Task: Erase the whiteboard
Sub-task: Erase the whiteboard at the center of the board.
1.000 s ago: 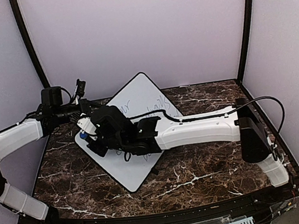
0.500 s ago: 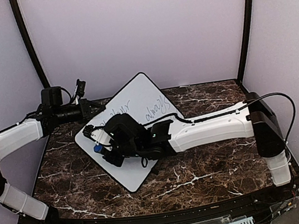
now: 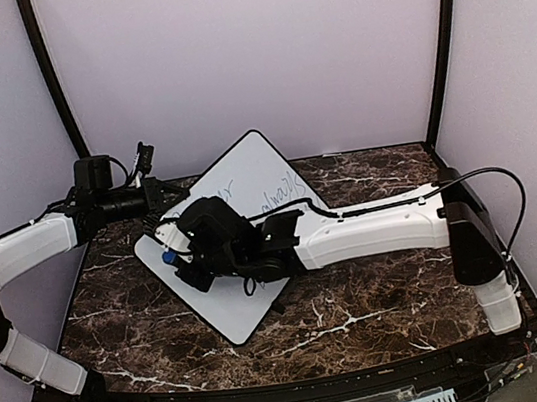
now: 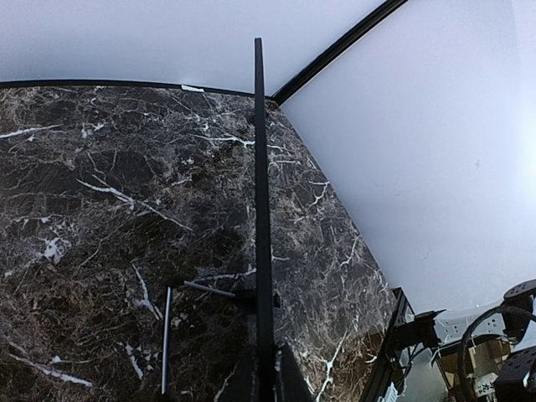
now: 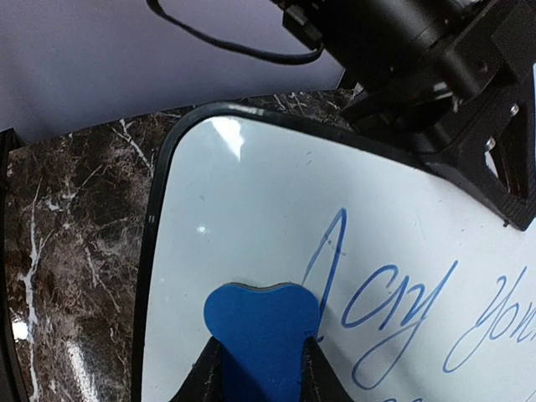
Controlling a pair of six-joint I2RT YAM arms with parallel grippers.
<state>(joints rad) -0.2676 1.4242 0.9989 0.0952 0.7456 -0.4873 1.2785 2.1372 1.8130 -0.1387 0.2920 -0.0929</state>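
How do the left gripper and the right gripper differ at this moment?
The left gripper grips the whiteboard by its rim; the right gripper grips a blue eraser. The left gripper sits at the board's edge; the right gripper is over its written face. Both are shut on something.

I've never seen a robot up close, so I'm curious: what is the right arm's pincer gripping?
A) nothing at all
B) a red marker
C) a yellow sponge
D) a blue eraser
D: the right wrist view shows a blue eraser clamped in the right pincer, over the whiteboard.
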